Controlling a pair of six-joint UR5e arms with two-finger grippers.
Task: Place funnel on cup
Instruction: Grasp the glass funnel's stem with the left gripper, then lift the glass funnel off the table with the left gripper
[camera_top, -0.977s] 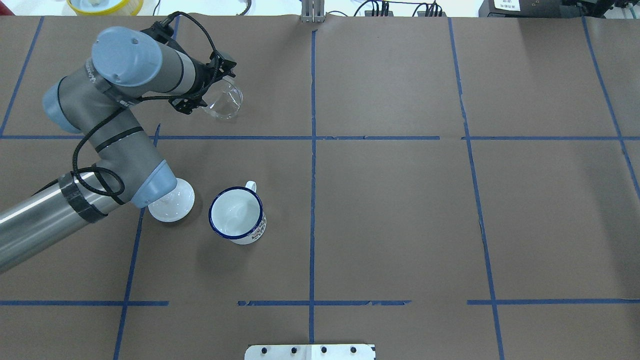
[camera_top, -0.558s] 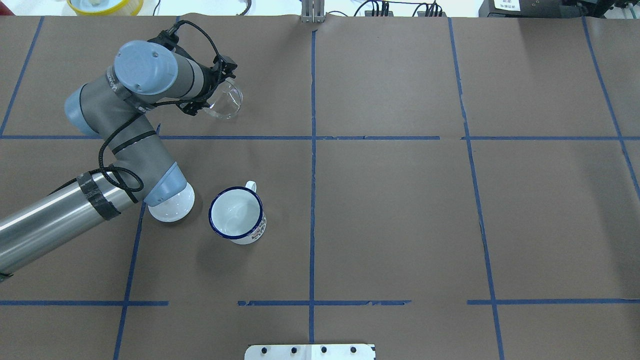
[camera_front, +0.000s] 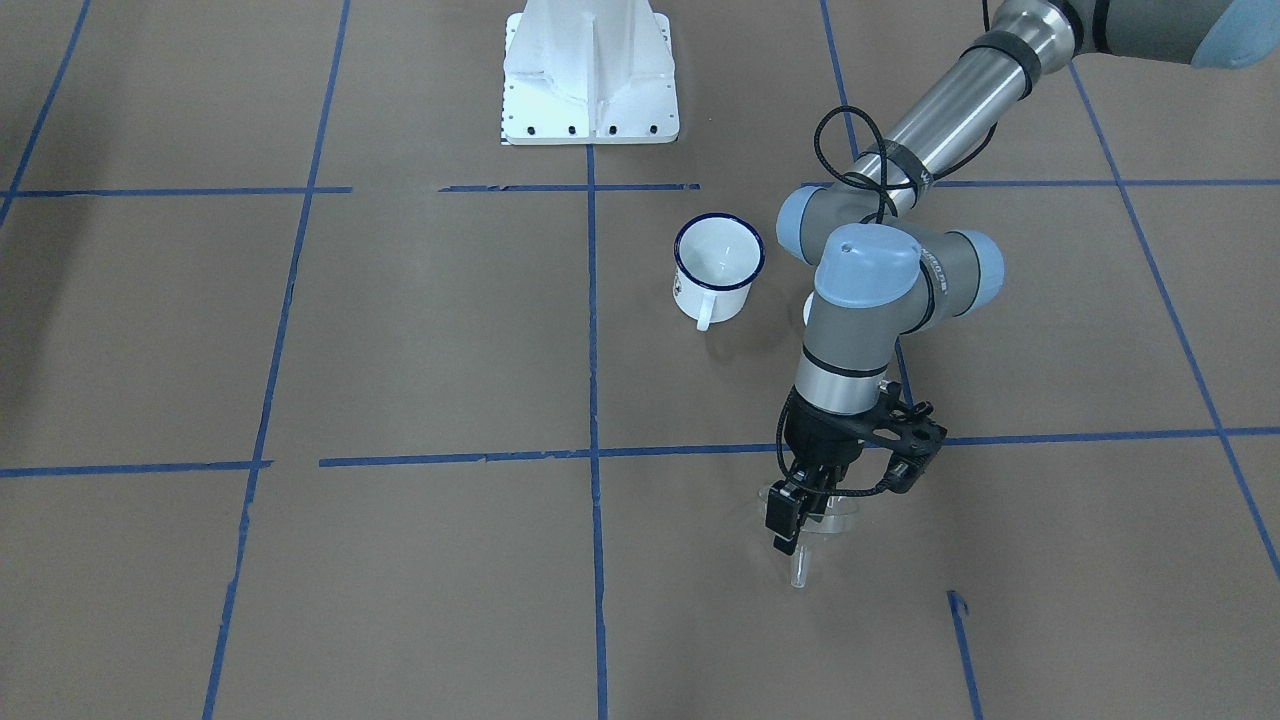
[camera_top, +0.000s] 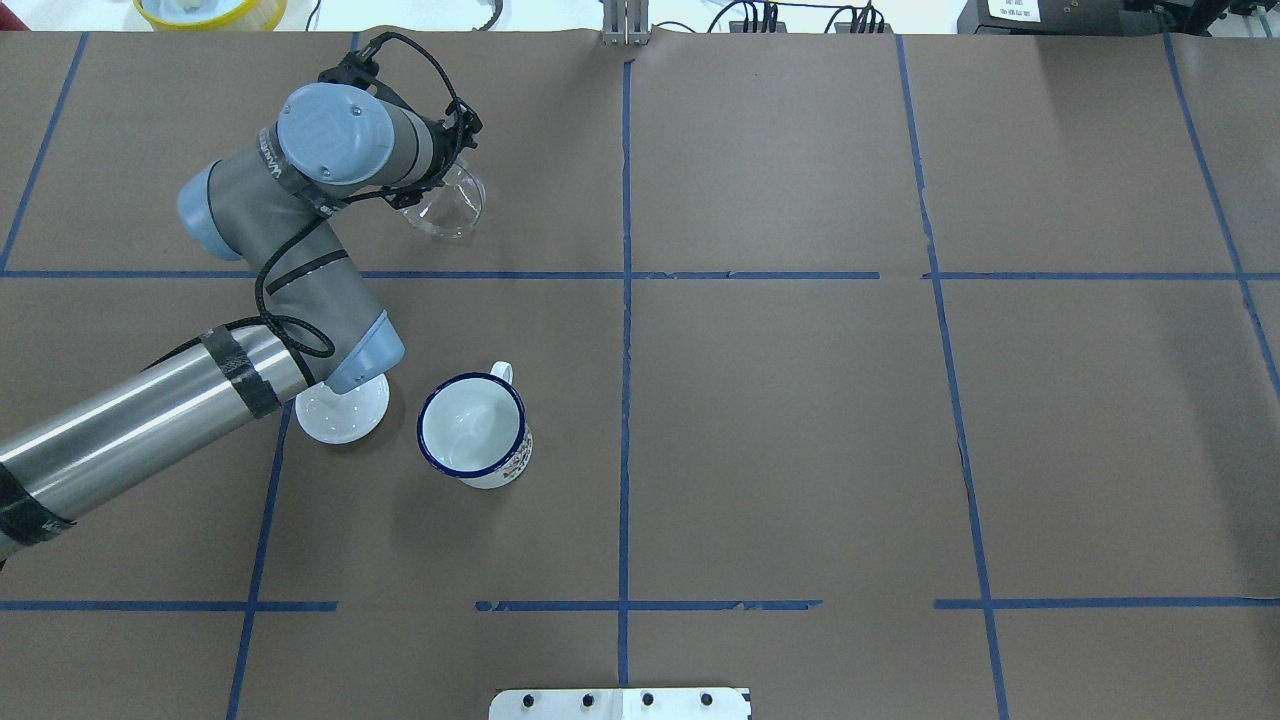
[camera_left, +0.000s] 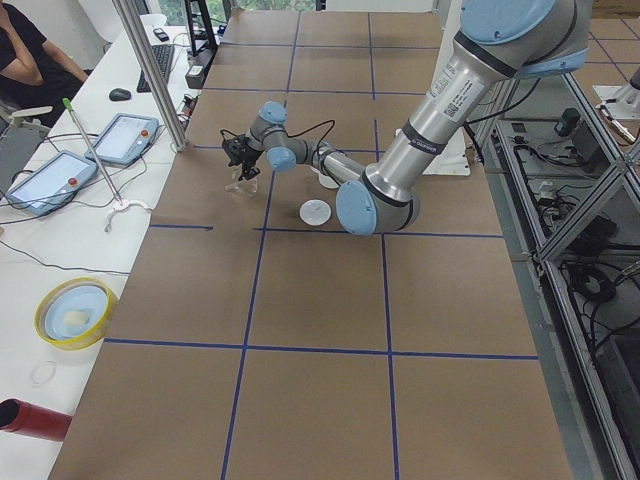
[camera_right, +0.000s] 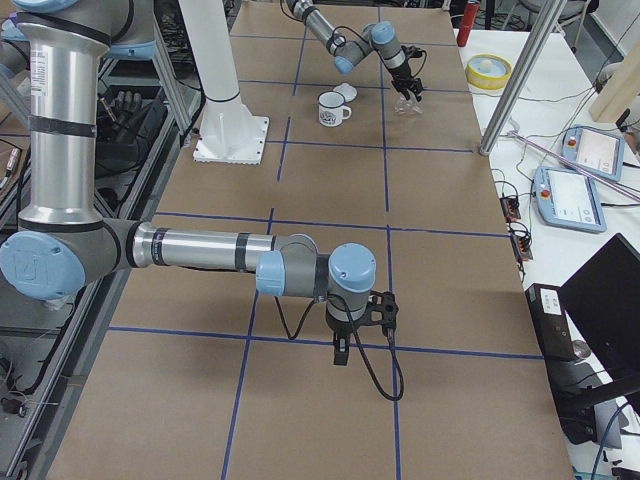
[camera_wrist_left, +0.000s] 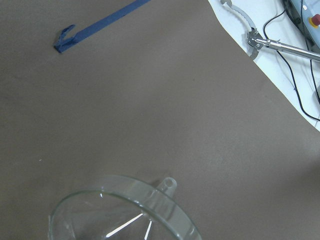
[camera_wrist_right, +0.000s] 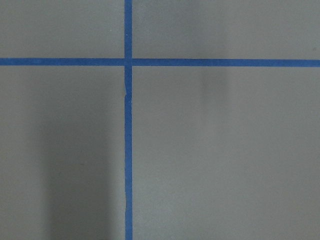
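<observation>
The clear funnel (camera_top: 445, 205) lies tilted on the brown table at the far left, its stem (camera_front: 800, 575) pointing away from the robot. Its rim fills the bottom of the left wrist view (camera_wrist_left: 125, 215). My left gripper (camera_front: 798, 522) points down at the funnel's near rim and looks open, with its fingers mostly hidden under the wrist. The white mug with a blue rim (camera_top: 472, 428) (camera_front: 718, 262) stands upright and empty nearer the robot, well apart from the funnel. My right gripper (camera_right: 340, 350) hangs over bare table far to the right; it is open.
A white round lid (camera_top: 345, 415) lies just left of the mug, partly under my left forearm. The robot's white base plate (camera_front: 588, 70) is at the near edge. A yellow bowl (camera_top: 210, 10) and cables sit beyond the table's far edge.
My left arm's elbow and wrist have swung right and lower, closing in over the funnel. The funnel, mug and lid have stayed where they were.
</observation>
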